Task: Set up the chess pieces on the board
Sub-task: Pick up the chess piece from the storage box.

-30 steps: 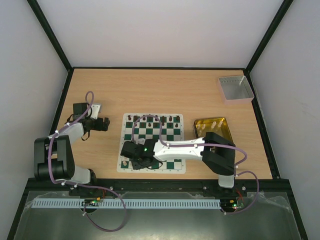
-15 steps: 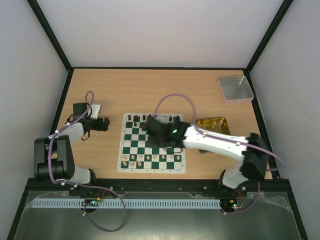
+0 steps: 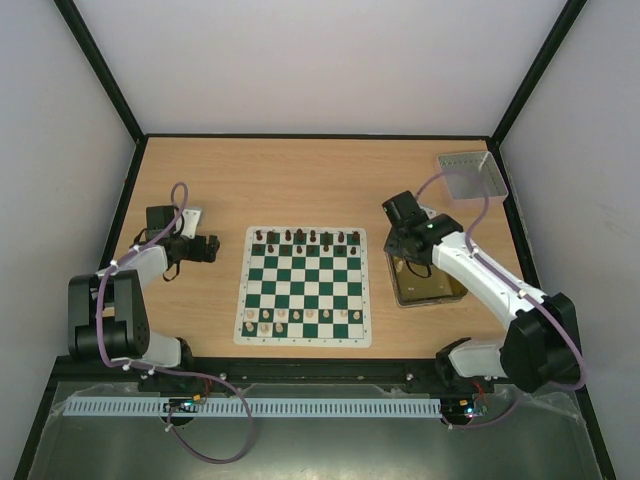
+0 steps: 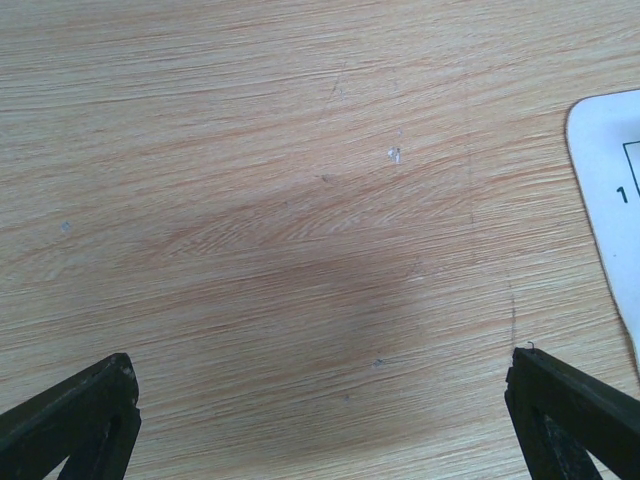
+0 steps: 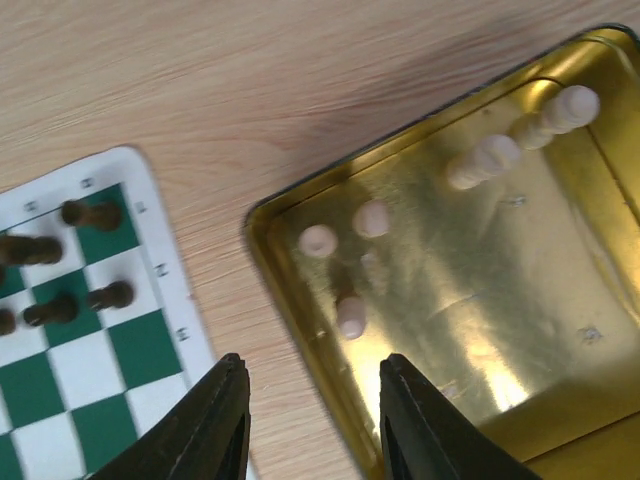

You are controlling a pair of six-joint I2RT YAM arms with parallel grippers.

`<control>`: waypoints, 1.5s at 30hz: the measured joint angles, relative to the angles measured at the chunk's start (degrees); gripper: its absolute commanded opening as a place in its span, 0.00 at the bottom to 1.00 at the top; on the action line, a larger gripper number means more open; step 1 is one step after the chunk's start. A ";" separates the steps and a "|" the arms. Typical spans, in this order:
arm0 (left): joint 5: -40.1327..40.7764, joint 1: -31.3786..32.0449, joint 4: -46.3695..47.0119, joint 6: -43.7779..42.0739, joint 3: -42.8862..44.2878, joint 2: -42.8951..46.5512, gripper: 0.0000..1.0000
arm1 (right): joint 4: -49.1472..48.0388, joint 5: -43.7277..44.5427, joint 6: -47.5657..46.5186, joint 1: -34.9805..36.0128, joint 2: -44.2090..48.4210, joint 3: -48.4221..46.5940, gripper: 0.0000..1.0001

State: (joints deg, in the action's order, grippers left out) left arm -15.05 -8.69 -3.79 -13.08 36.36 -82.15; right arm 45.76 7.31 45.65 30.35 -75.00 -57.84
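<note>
The green and white board (image 3: 305, 285) lies mid-table. Dark pieces (image 3: 305, 237) stand along its far row and cream pieces (image 3: 295, 320) along its near rows. My right gripper (image 3: 402, 245) is open and empty above the far-left corner of the gold tin (image 3: 440, 290). In the right wrist view, the gripper (image 5: 315, 400) straddles the tin's rim (image 5: 300, 300). Three cream pieces (image 5: 351, 316) stand inside and two more (image 5: 485, 160) lie further in. The board's corner with dark pieces (image 5: 90, 213) shows at the left. My left gripper (image 3: 207, 247) is open over bare wood (image 4: 320, 400).
A grey square tray (image 3: 470, 177) sits at the far right corner. The left arm rests left of the board, whose white corner (image 4: 610, 170) shows in the left wrist view. Black frame rails edge the table on all sides.
My right arm swung from the board's near-left corner, across its far side, to the gold tin on the right. The left arm has not moved.
</note>
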 measured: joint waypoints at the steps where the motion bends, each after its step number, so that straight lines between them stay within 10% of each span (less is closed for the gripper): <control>1: 0.00 0.00 -0.04 0.00 0.00 -0.02 0.99 | -0.48 -0.48 -0.66 -1.92 0.00 0.90 0.34; 45: -0.44 0.37 -0.52 -0.44 0.11 -1.64 0.99 | -14.16 -5.51 -1.22 -21.97 -4.55 8.52 0.31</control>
State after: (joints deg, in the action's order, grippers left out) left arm -15.49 -8.32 -4.32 -13.52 36.47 -83.79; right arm 31.59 1.80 44.42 8.38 -79.55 -49.32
